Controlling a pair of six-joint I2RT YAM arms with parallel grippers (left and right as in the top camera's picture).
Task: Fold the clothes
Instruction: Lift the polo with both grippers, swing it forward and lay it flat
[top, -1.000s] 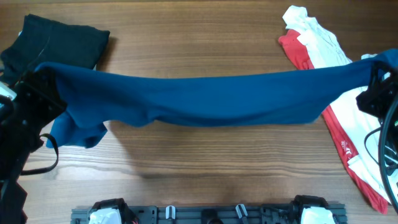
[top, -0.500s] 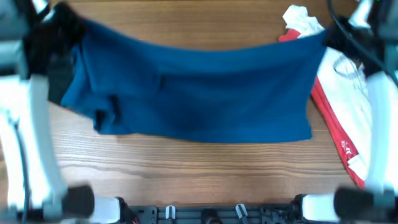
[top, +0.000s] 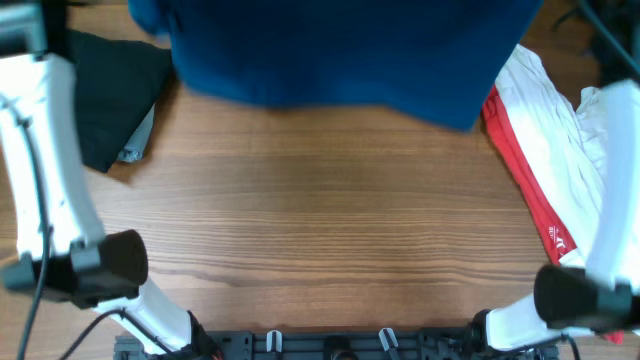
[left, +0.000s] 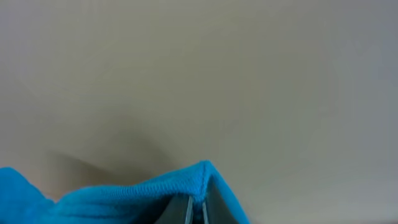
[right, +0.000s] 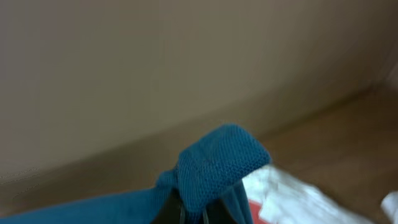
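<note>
The deep-blue polo shirt (top: 340, 55) hangs as a wide sheet across the far side of the table, its lower edge loose above the wood. Both hands are past the top of the overhead view; only their white arms show at the sides. In the left wrist view my left gripper (left: 197, 211) is shut on a folded edge of the blue shirt (left: 124, 199). My right gripper (right: 193, 214) is shut on a bunched corner of the blue shirt (right: 217, 162). A red T-shirt (top: 520, 190) and a white T-shirt (top: 550, 130) lie heaped at the right.
A black garment (top: 110, 100) lies at the far left, partly under the left arm (top: 45, 170). The right arm (top: 610, 180) crosses the red and white pile. Bare wooden table (top: 320, 230) fills the middle and front. Arm bases sit along the front edge.
Both arms have swung away toward the far side, carrying the blue shirt. It went from a stretched band to a hanging sheet. The black garment is uncovered.
</note>
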